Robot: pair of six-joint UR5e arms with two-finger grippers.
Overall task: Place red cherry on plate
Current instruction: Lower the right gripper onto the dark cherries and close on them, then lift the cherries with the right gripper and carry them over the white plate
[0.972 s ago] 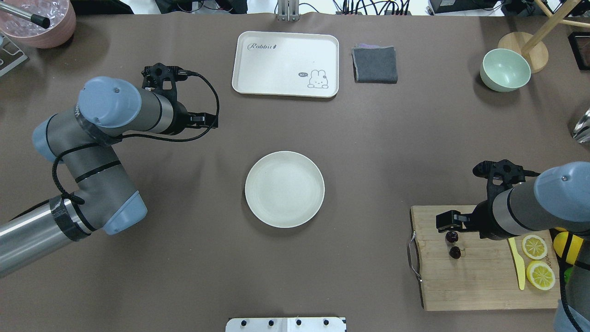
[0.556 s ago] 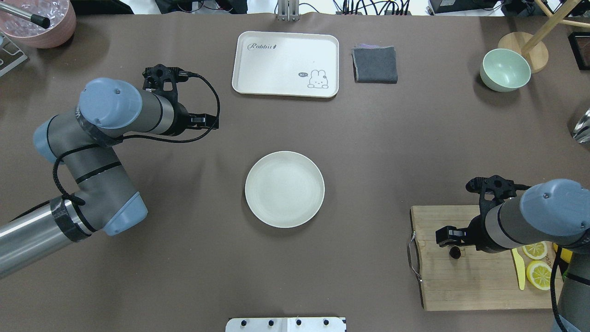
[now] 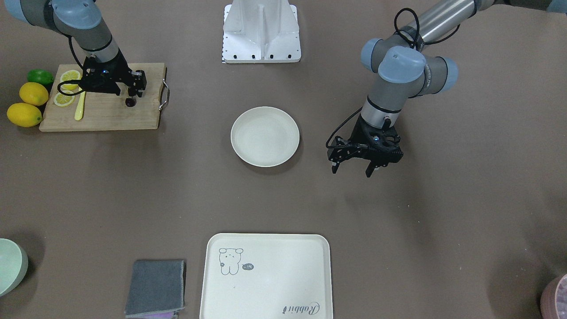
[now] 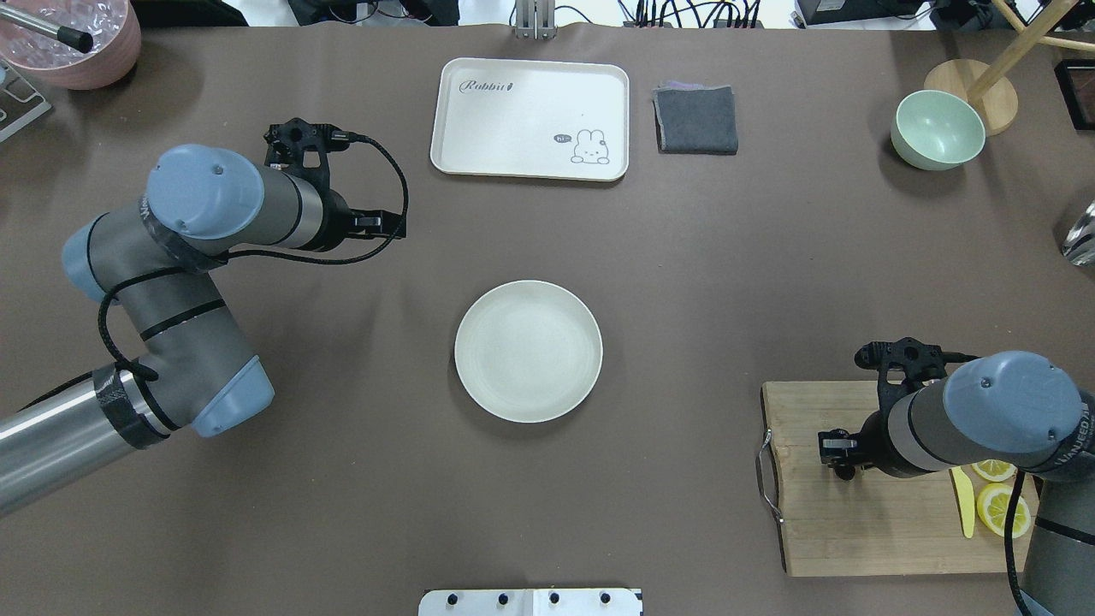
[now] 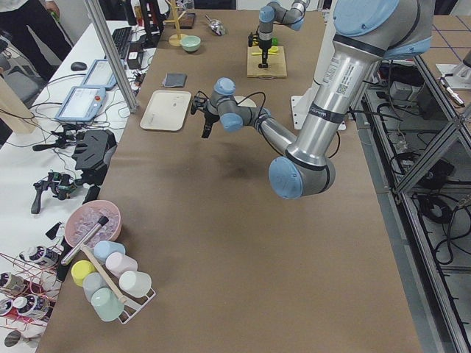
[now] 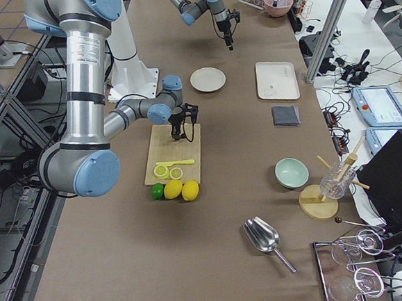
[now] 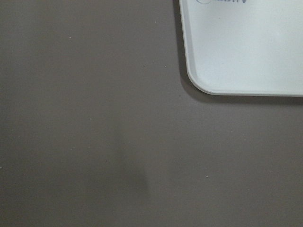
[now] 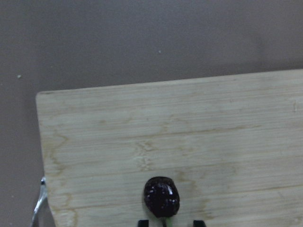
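Observation:
The red cherry (image 8: 161, 196) is a dark glossy pair lying on the wooden cutting board (image 4: 864, 530) at the right front of the table. One of the pair shows just ahead of my right gripper (image 4: 838, 452). The other is hidden under it. In the right wrist view the two fingertips (image 8: 143, 222) stand about two cherries' width apart, still closing over the hidden one, a little above the board. The round cream plate (image 4: 528, 351) sits bare at mid-table, well to the left of the board. My left gripper (image 3: 352, 170) hangs open over bare table beyond the plate.
On the board's right end lie lemon slices (image 4: 1003, 509) and a yellow knife (image 4: 964, 505), with whole lemons (image 3: 26, 113) beside it. A cream rabbit tray (image 4: 530, 115), grey cloth (image 4: 695, 120) and pale green bowl (image 4: 938, 128) line the far side.
My right gripper came down and back toward the robot over the board, from above the cherries to close over them, covering one of the pair. The left arm stayed put.

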